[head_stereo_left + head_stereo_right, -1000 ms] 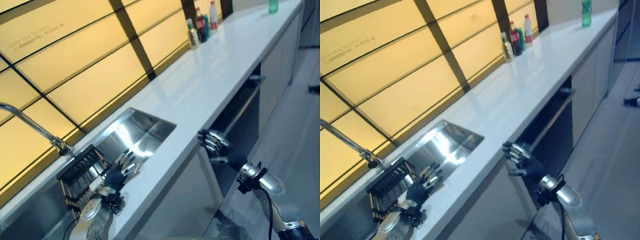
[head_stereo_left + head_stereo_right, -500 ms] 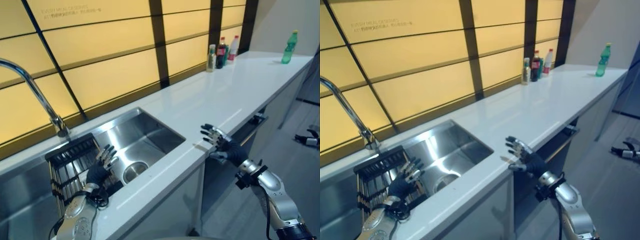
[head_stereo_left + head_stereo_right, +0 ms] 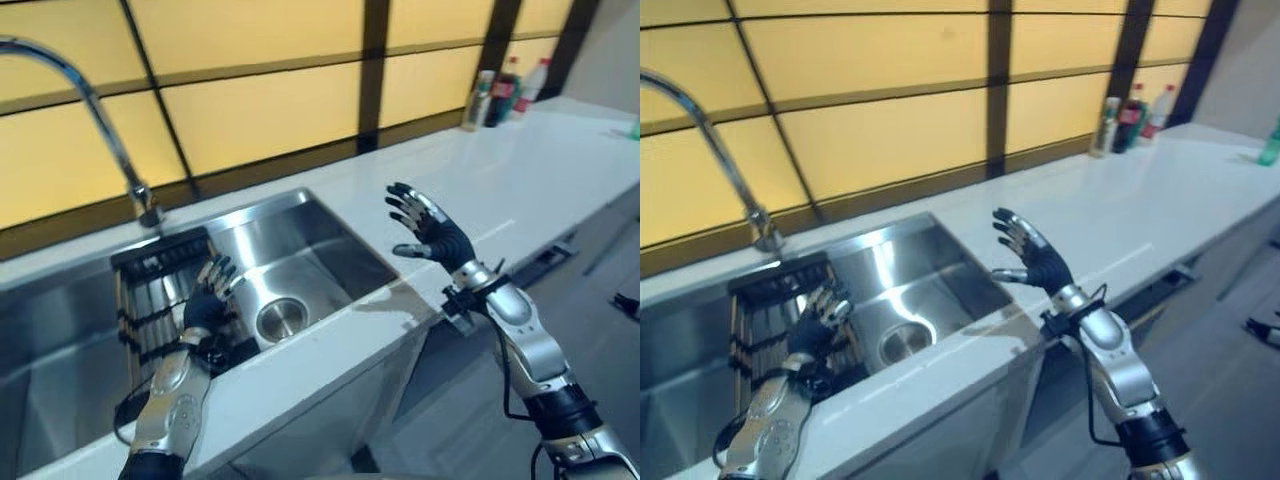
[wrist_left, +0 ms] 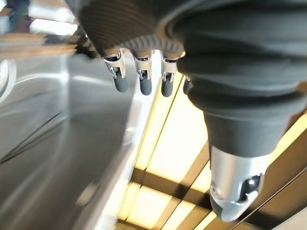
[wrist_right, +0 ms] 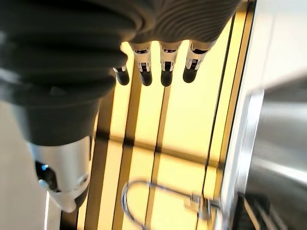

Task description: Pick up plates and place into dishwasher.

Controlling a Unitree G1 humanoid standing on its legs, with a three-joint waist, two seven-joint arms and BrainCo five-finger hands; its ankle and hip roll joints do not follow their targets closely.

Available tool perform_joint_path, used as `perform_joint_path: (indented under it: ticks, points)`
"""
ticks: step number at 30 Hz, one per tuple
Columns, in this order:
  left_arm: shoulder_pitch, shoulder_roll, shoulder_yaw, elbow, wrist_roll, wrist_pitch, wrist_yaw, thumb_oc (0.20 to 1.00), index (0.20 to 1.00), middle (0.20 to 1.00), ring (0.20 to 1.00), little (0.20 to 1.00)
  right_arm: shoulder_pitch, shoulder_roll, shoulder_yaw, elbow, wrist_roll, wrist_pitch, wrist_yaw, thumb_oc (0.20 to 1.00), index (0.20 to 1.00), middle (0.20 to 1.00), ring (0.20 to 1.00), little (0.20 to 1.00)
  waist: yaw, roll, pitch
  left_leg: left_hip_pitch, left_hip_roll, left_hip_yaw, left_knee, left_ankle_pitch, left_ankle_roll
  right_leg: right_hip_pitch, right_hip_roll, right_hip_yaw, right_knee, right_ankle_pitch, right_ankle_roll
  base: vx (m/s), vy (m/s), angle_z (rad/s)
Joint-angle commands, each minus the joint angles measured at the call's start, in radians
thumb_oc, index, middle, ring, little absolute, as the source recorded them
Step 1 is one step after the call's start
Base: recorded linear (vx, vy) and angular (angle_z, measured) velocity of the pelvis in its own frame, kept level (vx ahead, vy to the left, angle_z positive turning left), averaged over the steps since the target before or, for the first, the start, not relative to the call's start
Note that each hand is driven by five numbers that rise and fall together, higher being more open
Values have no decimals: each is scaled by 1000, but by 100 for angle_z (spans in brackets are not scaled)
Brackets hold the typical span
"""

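Observation:
A black dish rack (image 3: 150,295) with pale slats stands in the middle of the steel sink (image 3: 320,250); I cannot tell whether it holds plates. My left hand (image 3: 207,303) hovers at the rack's right edge, fingers (image 4: 140,80) straight and spread, holding nothing. My right hand (image 3: 435,232) is raised above the white counter (image 3: 520,190) just right of the sink, palm toward the sink, fingers (image 5: 163,67) spread and empty. Under the counter at the right is the dishwasher's dark front with a bar handle (image 3: 547,262).
A curved tap (image 3: 95,110) rises behind the rack. The sink's round drain (image 3: 280,318) lies toward the basin's right front. Several bottles (image 3: 500,95) stand at the counter's far back right, against the yellow panelled wall.
The whole view has swung left and levelled, with the sink still on the left. My right hand has risen from the counter's front edge to above the counter beside the sink. The left hand stays at the rack.

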Motion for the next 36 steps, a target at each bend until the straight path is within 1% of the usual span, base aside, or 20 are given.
perform_joint_path:
  ticks: [1,2,6,9,13,14,15,17,20,22,30,36]
  points:
    - [-29,55,-16,-65,23,-65,24,1000,1000,1000,1000,1000,-115,27,47,13,-17,-33,-57,1000,1000,1000,1000,1000,53,-72,-8,-58,-40,12,18,-1,25,75,-26,-21,-107,40,28,-50,-23,55]
    - [-31,54,-19,-68,19,-73,35,1000,1000,1000,1000,1000,-126,30,63,19,-19,-32,-65,1000,1000,1000,1000,1000,63,-75,-5,-61,-40,2,18,2,23,77,-26,-32,-107,39,26,-35,-29,63]
    - [-35,60,-21,-92,15,-55,40,1000,1000,1000,1000,1000,-184,71,134,78,-43,-12,-133,1000,1000,1000,1000,1000,119,-94,6,-65,-40,-52,12,12,13,95,-20,-75,-108,27,16,-13,-49,59]
    - [-33,63,-25,-103,19,-40,37,1000,1000,1000,1000,1000,-218,96,173,127,-32,4,-167,1000,1000,1000,1000,1000,153,-105,6,-68,-37,-82,-3,25,4,110,-16,-105,-120,25,12,10,-60,47]
    - [-24,67,-18,-97,20,-17,20,1000,1000,1000,1000,1000,-222,131,206,180,4,16,-217,1000,1000,1000,1000,1000,190,-109,2,-72,-34,-123,-27,49,-5,120,-8,-137,-125,19,5,17,-49,44]
    - [-22,66,-16,-94,23,-17,21,1000,1000,1000,1000,1000,-219,136,208,187,15,19,-224,1000,1000,1000,1000,1000,193,-109,1,-72,-33,-128,-29,52,-6,121,-7,-140,-125,19,4,70,-91,45]
    - [-16,65,-11,-88,25,-10,14,1000,1000,1000,1000,1000,-209,149,216,206,28,16,-240,1000,1000,1000,1000,1000,205,-108,1,-57,-23,-135,-41,39,-14,131,2,-132,-121,-3,2,64,-91,44]
    - [-9,62,-8,-87,37,1,12,1000,1000,1000,1000,1000,-192,168,223,228,48,13,-260,1000,1000,1000,1000,1000,216,-106,0,-60,-24,-151,-48,49,-17,134,6,-139,-121,-6,0,28,-67,44]
    - [-2,57,-9,-85,48,22,-1,1000,1000,1000,1000,1000,-152,199,235,260,73,-14,-286,1000,1000,1000,1000,1000,225,-97,-1,-66,-21,-169,-57,64,-21,134,10,-146,-121,-7,-2,-27,-29,18]
    - [1,55,-10,-80,57,22,-7,1000,1000,1000,1000,1000,-124,212,237,270,92,-35,-292,1000,1000,1000,1000,1000,223,-90,-2,-66,-18,-173,-64,71,-23,133,12,-147,-124,-5,-1,-45,-16,15]
    - [-15,47,-23,-88,71,45,7,1000,1000,1000,1000,1000,-88,225,247,298,77,-46,-281,1000,1000,1000,1000,1000,202,-71,-6,-76,-13,-152,-70,85,-27,124,11,-135,-137,9,6,-56,-10,3]
    - [-34,43,-37,-89,69,44,21,1000,1000,1000,1000,1000,-85,231,246,304,84,-54,-288,1000,1000,1000,1000,1000,185,-61,-7,-72,-7,-134,-76,90,-28,126,11,-126,-143,12,8,-37,-13,0]
